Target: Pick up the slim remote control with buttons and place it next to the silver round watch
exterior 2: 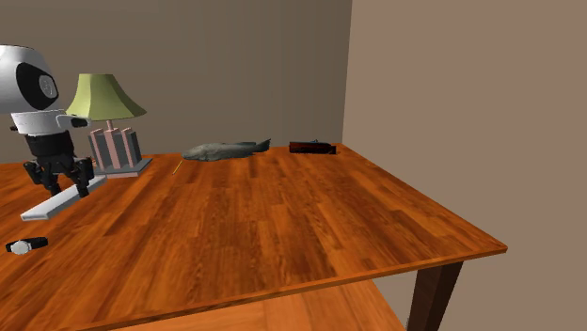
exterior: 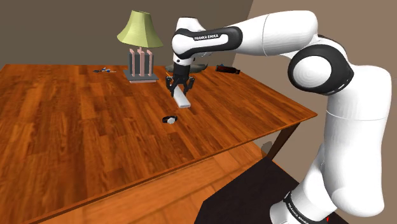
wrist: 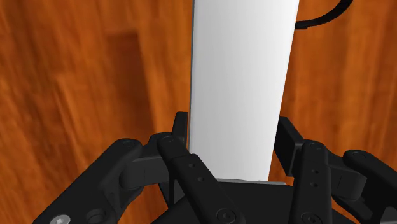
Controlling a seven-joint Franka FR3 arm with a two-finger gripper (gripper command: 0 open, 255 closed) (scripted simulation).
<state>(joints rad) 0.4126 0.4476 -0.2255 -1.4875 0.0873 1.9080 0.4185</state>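
At the wooden table (exterior: 76,133), one watch (exterior: 169,119), one lamp (exterior: 140,32), one tilted white remote (exterior: 183,98) gripped by one black pincer (wrist: 233,130).

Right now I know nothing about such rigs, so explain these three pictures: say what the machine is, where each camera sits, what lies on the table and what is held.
The machine is a white robot arm on a stand, ending in a black gripper with two fingers. The shoulder view looks down from beside the stand. The second exterior view looks across the wooden table from another side. The wrist view comes from a camera on the hand and looks along the fingers. The fingers are shut on a slim remote, drawn plain white, which slants down from them. A small round watch lies on the table close by. Farther back are a lamp with a green shade, a grey crumpled thing and a small dark object.
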